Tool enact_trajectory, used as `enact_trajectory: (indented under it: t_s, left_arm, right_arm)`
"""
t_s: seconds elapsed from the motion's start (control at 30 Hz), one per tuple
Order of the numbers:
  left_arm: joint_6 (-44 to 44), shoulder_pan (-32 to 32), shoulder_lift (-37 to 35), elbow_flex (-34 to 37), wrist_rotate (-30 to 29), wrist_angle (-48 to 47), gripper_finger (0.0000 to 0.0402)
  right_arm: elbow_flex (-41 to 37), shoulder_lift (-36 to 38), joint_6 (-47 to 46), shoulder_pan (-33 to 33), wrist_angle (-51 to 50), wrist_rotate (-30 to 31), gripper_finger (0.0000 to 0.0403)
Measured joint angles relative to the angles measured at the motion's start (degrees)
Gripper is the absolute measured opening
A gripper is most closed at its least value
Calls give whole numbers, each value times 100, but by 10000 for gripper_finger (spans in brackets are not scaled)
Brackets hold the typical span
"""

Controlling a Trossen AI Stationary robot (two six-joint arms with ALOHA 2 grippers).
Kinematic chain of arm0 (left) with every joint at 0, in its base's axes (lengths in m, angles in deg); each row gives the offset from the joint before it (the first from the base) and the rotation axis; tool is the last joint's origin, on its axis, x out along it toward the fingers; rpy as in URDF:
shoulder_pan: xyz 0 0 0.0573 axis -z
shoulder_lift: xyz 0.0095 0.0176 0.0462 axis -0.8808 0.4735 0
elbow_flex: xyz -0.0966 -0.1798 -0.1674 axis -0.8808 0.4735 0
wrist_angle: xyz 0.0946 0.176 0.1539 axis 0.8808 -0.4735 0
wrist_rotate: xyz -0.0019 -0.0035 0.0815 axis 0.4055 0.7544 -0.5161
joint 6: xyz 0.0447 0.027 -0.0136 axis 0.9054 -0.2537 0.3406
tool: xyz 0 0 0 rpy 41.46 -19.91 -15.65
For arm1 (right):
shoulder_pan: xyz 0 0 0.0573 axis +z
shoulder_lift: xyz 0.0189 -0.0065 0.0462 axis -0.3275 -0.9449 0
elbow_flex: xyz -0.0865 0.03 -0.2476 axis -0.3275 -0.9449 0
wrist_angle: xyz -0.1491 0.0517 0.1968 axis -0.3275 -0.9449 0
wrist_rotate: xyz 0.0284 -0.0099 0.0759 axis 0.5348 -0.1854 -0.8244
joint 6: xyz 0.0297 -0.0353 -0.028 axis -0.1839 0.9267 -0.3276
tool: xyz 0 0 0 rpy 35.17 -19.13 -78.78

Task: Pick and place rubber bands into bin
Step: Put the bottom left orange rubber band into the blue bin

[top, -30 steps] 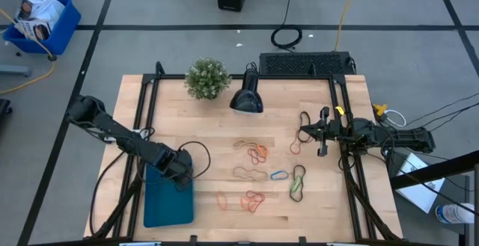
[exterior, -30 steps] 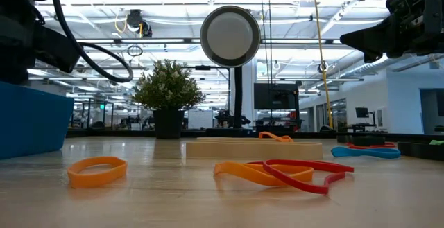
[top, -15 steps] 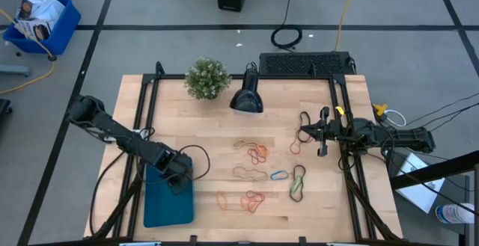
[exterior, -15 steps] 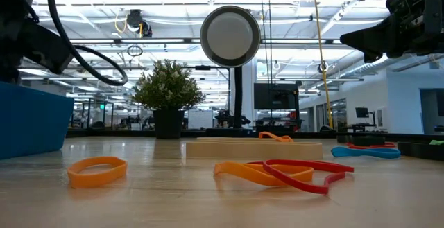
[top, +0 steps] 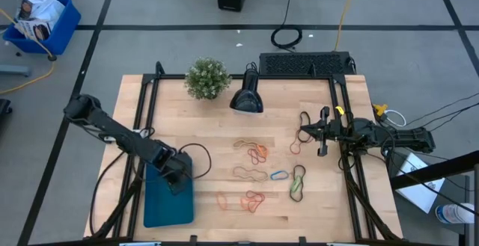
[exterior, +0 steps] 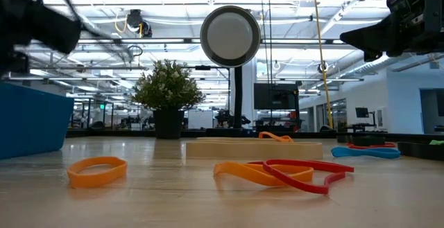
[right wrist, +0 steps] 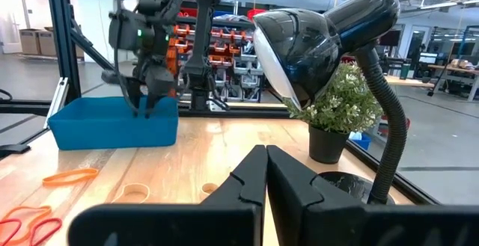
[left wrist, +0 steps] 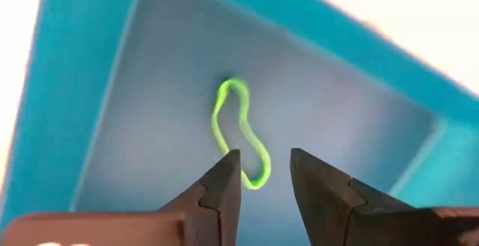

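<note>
1. Bands nearest the low camera: an orange loop (exterior: 97,170) lies flat on the wooden table (top: 217,119), and beside it an orange and a red one (exterior: 305,173) lie tangled together.
2. Rubber bands (top: 254,175) like these should be feather-light, soft and floppy; I judge a pinch across a single strand, at the edge of a loop and clear of its neighbours, is the best hold, since tangled ones may come up together.
3. They are thin loops in orange, red, tan, blue, green and dark tones, scattered across the middle of the table, with a few dark ones near the right side.
4. The left gripper (left wrist: 263,177) hangs above the bin (top: 166,201), its fingers slightly apart and holding nothing; a bright green band (left wrist: 239,134) lies loose on the bin's floor just beyond the fingertips.
5. The bin is a shallow teal tray at the table's front left corner.
6. The right gripper (right wrist: 266,173) waits at the right edge, fingers pressed together, empty.
7. Farthest back stand a small plant (top: 207,78) and a black lamp (top: 246,96).
</note>
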Motion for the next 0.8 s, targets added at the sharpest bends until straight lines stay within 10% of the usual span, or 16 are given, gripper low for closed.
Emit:
enact_trajectory:
  t_s: [0.27, 0.47, 0.8]
  left_arm:
    - [857, -3, -425, -599, -1395, 1465, 124]
    - [3633, -4, -123, -620, -1501, 3851, 124]
    - [3959, -184, 888, -674, -1852, 3468, 124]
  right_arm:
    - [0, 0, -3, 0, 2, 0, 4]
    - [0, 0, -44, 0, 2, 0, 4]
    - [0, 0, -48, 0, 10, -2, 4]
